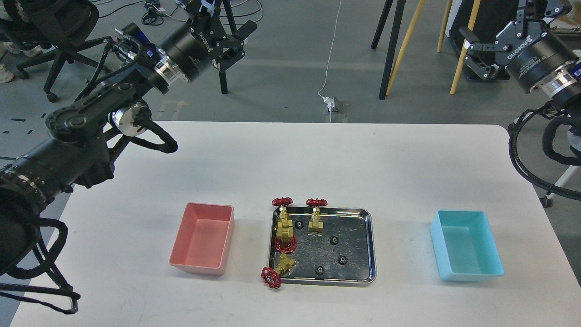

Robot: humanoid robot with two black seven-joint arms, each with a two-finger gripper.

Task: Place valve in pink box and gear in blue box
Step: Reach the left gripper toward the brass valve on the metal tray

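Observation:
Several brass valves with dark red handwheels lie in the left half of a steel tray; one valve hangs over its front left corner. Several tiny black gears are scattered across the tray floor. The pink box stands left of the tray and the blue box stands to its right, both with nothing inside. My left gripper is open, high above the table's far left. My right gripper is open too, high at the far right. Neither holds anything.
The white table carries only the tray and the two boxes. Beyond its far edge are office chair legs, tripod and easel legs and a white cable on the grey floor.

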